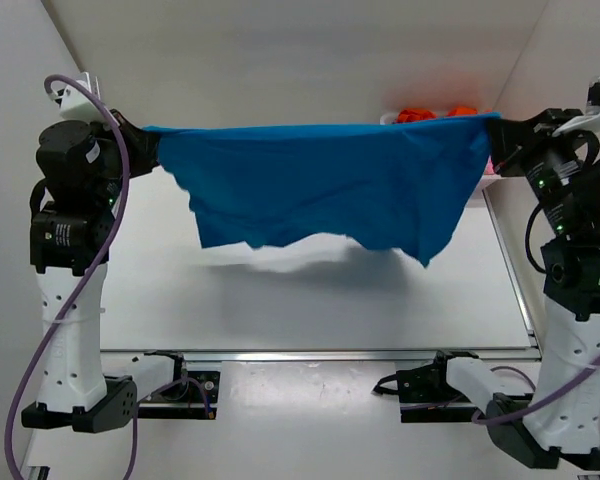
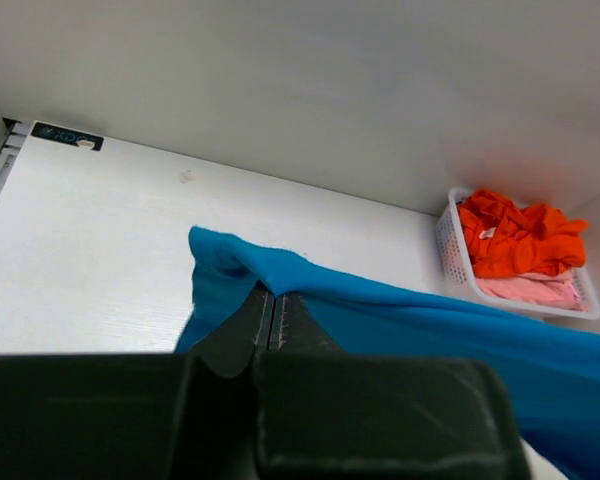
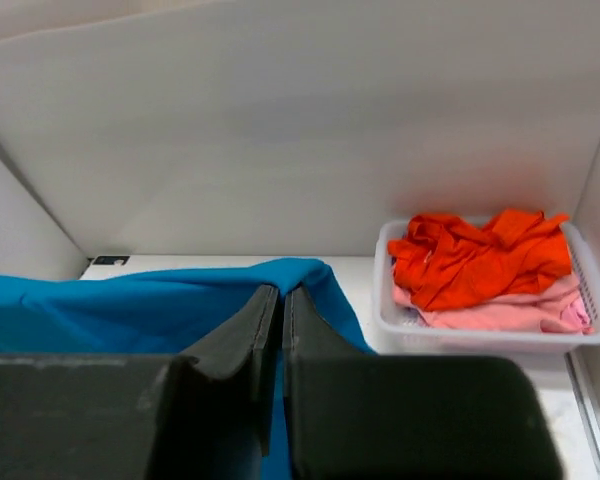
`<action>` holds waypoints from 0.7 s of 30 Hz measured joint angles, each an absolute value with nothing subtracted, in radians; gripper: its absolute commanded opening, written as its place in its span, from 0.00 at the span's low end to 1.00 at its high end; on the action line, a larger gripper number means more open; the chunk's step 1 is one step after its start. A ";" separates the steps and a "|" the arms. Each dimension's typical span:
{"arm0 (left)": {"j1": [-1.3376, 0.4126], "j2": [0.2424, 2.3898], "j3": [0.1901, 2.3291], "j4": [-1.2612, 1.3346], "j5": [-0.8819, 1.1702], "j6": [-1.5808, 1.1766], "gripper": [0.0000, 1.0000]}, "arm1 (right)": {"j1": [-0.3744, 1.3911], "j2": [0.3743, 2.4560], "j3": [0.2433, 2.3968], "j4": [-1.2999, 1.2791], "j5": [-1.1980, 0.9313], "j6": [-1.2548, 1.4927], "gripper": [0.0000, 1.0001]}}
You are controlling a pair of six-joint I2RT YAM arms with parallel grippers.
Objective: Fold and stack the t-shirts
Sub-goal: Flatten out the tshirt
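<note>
Currently the blue shirt (image 1: 330,190) is hanging in mid-air, its top edge stretching taut between both hands, its ragged lower edge hanging clear of the surface (image 1: 280,320), with room showing underneath. Left hand (image 1: 148,138) is clamping closed on the shirt's left corner; right hand (image 1: 498,135) is clamping closed on the right corner. Basket (image 3: 480,338) is sitting in the far right corner against the walls, holding the orange shirt (image 3: 480,255) over the pink shirt (image 3: 500,315).
</note>
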State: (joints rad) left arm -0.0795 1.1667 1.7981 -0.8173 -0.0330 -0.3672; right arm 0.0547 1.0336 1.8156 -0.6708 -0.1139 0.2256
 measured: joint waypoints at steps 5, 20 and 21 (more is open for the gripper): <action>-0.057 1.182 1.755 -0.796 0.014 -0.368 0.00 | 0.026 1.113 1.867 -0.665 -0.242 0.213 0.00; 0.052 1.686 1.951 -0.831 0.002 -0.323 0.00 | 0.266 1.882 2.315 -0.782 -0.096 0.070 0.00; 0.052 1.728 2.026 -0.833 -0.009 -0.322 0.00 | 0.270 1.905 2.355 -0.757 -0.087 0.062 0.00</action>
